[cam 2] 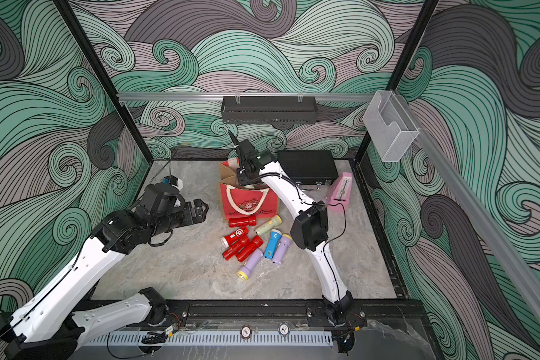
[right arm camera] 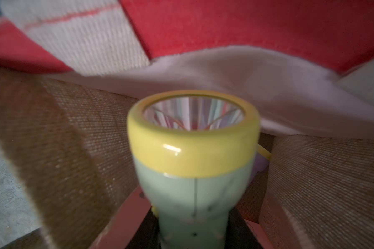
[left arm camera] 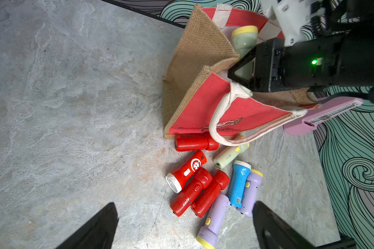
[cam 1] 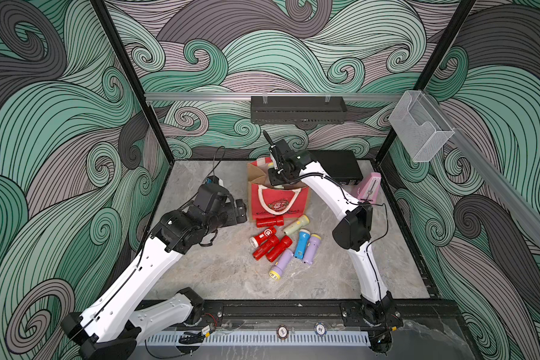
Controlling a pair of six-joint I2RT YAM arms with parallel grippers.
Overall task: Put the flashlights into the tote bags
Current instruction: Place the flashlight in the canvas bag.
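my right gripper is closed on the pale green flashlight in the tote bag mouth; left gripper wide open, empty, beside the bag. flashlight seems light, stiff, slippery: hold its narrow body

The red tote bag stands open on the grey table. The right gripper holds a pale green flashlight in its open top. Eight other flashlights lie beside the bag. The left gripper is spread wide.
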